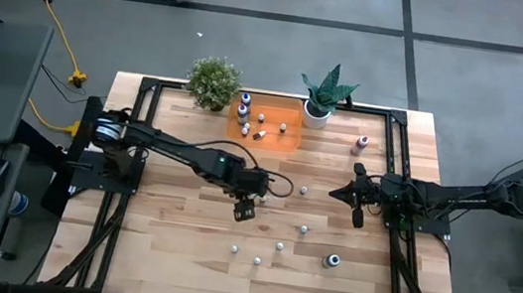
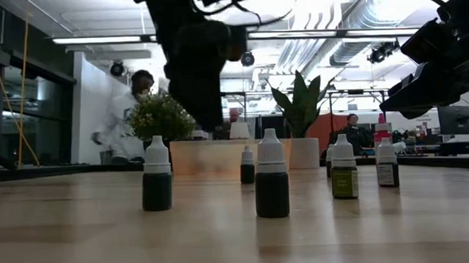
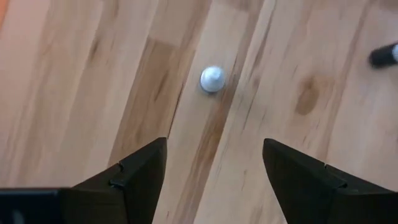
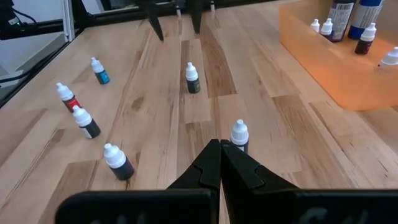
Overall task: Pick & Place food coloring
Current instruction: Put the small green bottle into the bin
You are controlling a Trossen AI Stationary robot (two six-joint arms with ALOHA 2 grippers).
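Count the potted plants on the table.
2: bushy plant at the back edge, left of the orange tray; spiky plant in a white pot, right of it. None seem hidden.

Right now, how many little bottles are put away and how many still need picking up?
Around seven bottles already sit in the orange tray. The left gripper is open above the table and holds nothing; its wrist view shows one white-capped bottle just ahead. The right gripper waits shut. About seven bottles still stand loose on the table.
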